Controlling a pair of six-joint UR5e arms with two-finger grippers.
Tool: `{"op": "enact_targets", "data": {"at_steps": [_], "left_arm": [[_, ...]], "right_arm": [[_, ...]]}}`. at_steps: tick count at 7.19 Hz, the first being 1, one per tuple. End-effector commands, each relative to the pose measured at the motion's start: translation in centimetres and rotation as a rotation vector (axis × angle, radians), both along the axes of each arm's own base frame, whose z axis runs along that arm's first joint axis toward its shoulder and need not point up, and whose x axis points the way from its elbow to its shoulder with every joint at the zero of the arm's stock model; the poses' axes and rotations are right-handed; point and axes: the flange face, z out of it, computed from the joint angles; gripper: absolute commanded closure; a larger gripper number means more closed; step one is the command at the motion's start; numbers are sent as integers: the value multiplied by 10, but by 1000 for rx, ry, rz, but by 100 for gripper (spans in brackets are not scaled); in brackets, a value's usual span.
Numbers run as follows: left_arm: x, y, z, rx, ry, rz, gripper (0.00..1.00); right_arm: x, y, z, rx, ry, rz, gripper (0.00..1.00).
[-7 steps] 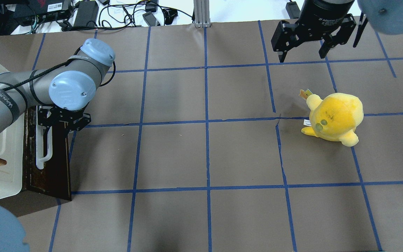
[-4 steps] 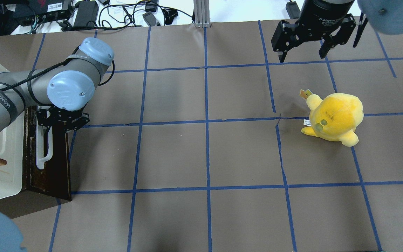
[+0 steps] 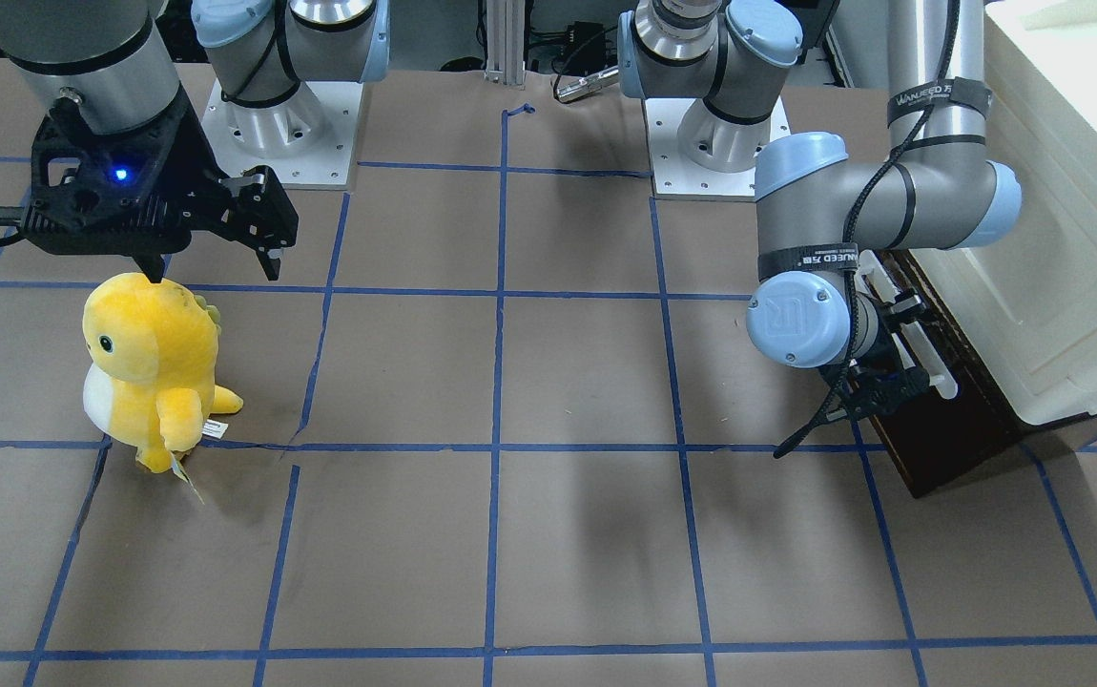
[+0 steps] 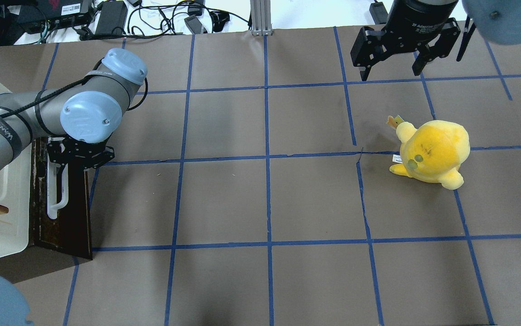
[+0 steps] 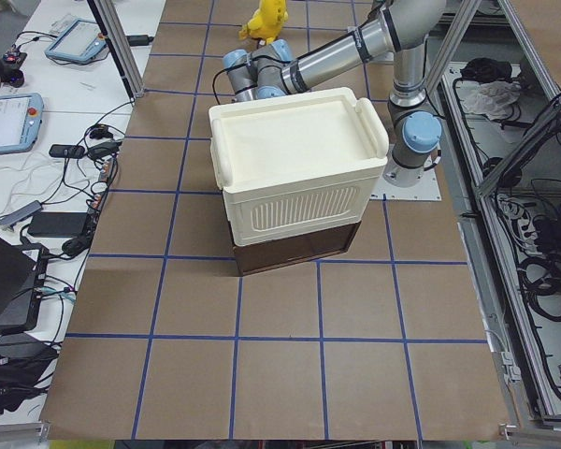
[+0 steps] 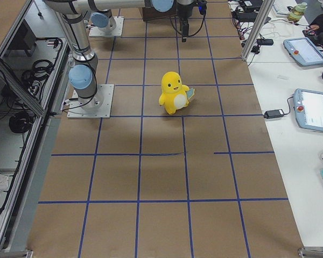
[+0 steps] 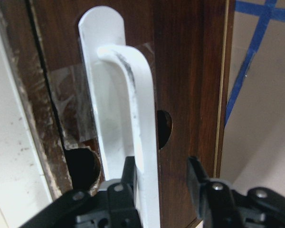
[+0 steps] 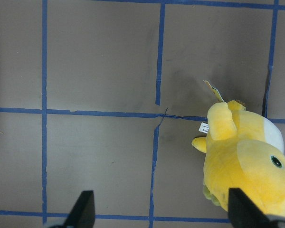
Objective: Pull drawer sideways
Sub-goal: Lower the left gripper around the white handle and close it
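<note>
Drawer (image 4: 77, 213), a dark brown wooden front fitted low in a cream-white cabinet (image 5: 299, 159), at the table's end on the robot's left, its face turned toward the middle of the table (image 4: 224, 199). Judged as a stiff, fairly solid part that will neither flex nor crush. How freely it runs in the cabinet cannot be told. The long white handle (image 7: 142, 142) is the plain place to take hold: a rigid bar standing off the wood, with room behind it for a finger. Its smooth, scuffed surface looks slippery, so a hold across the bar and near its mount should slip and twist less than one at mid-span. Clear tape over the mount suggests the fixing may be weak, which favours a steady pull. The cabinet looks like light plastic and may slide along with the drawer. Left gripper (image 7: 162, 183): jaws parted and straddling the lower stretch of the bar. One of its fingers (image 7: 128, 173) lies close against the bar and the other stands apart over bare wood, so nothing is clamped. Right gripper (image 4: 394, 68): spread wide and empty, hanging above the table well away from the drawer, near a yellow plush toy (image 4: 432, 151) that stands upright on the brown paper.
</note>
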Motion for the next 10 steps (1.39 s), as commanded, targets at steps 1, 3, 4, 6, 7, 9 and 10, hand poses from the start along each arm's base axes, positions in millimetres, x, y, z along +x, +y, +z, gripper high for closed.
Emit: {"op": "enact_targets", "data": {"at_steps": [1,3,4,6,7,9,10], "left_arm": [[0,0,1,1,-5,-4,57],[5,1,0,11,-8,10,54],[12,1,0,17,-5,21,54],[16,0,3,3,-4,35,57],[16,-1,4,-4,-2,35,57],[15,-2,4,-8,4,37,62],[14,-3,4,-10,3,37,63]], "right_arm": [[0,0,0,0,0,0,0],[0,0,0,0,0,0,0],[0,0,0,0,0,0,0],[0,0,0,0,0,0,0],[0,0,0,0,1,0,0],[0,0,0,0,0,0,0],[0,0,0,0,2,1,0]]}}
